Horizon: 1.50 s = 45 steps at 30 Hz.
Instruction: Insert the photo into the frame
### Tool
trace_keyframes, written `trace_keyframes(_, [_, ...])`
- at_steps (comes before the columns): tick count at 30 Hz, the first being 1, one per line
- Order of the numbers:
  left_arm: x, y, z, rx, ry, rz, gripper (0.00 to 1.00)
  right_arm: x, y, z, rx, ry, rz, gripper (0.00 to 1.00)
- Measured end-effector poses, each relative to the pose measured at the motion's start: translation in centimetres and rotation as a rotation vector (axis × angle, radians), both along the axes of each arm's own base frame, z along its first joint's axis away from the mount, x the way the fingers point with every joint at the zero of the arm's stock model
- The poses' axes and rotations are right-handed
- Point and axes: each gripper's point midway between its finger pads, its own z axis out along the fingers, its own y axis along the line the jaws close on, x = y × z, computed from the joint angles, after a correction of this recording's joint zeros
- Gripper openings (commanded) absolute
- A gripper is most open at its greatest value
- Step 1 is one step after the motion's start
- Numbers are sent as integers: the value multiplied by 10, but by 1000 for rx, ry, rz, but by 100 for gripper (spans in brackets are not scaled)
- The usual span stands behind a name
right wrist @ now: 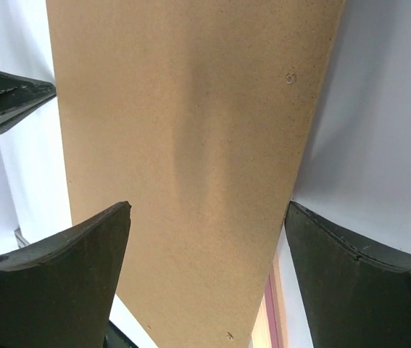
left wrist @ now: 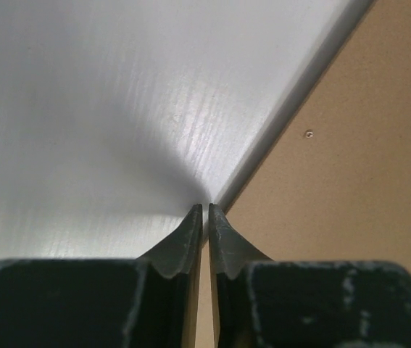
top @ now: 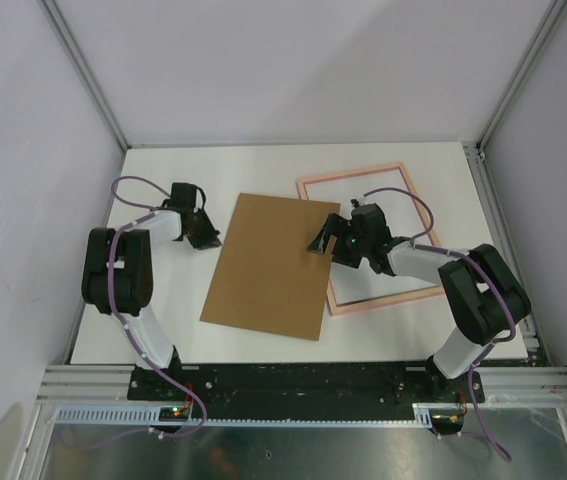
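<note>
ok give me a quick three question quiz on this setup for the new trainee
1. What do the tips of the left gripper sit at?
2. True or false: the brown board lies wholly inside the frame.
3. Which gripper is open? A left gripper, B right gripper, C both.
Key: 1 the brown board's edge; 2 false, it lies mostly to the left of it and overlaps one rail; 3 B.
</note>
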Motion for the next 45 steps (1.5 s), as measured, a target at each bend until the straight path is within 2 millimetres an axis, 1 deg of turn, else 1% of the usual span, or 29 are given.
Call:
trace_keyframes(7, [4, -8, -1, -7, -20, -19, 7, 1, 3, 4, 51, 7, -11, 88])
trace_keyframes(11, [7, -8, -1, -7, -30, -21, 6, 3, 4, 11, 81, 3, -26, 87])
trace_keyframes(15, [11, -9, -1, -7, -47, -21, 5, 4, 6, 28, 131, -18, -39, 86])
trace_keyframes(19, [14, -9, 0, -8, -64, -19, 5, 9, 11, 55, 203, -63, -57, 84])
trace_keyframes(22, [15, -13, 1, -32, -75, -31, 4, 9, 24, 80, 286, -106, -33, 81])
trace_keyframes(24, [13, -17, 1, -53, -75, -42, 4, 4, 36, 91, 328, -119, -4, 79])
trace_keyframes(29, [5, -30, 1, -108, -63, -66, 4, -11, 60, 103, 371, -112, 53, 73])
trace_keyframes(32, [1, -34, 1, -129, -59, -78, 4, -15, 71, 106, 373, -107, 75, 69])
trace_keyframes(34, [0, -35, 1, -132, -61, -79, 4, -18, 74, 105, 357, -98, 81, 63])
trace_keyframes(36, [0, -35, 1, -131, -63, -79, 5, -18, 74, 102, 331, -91, 80, 53])
trace_keyframes(40, [-1, -35, 3, -133, -61, -76, 6, -18, 66, 90, 241, -74, 54, 20])
trace_keyframes(42, [-5, -37, 4, -136, -48, -79, 7, -18, 58, 83, 183, -61, 33, 7])
trace_keyframes(44, [-9, -41, 7, -140, -40, -80, 11, -22, 51, 83, 157, -36, 11, 2])
trace_keyframes(45, [-10, -42, 9, -142, -38, -79, 14, -23, 48, 87, 155, -30, 3, 1])
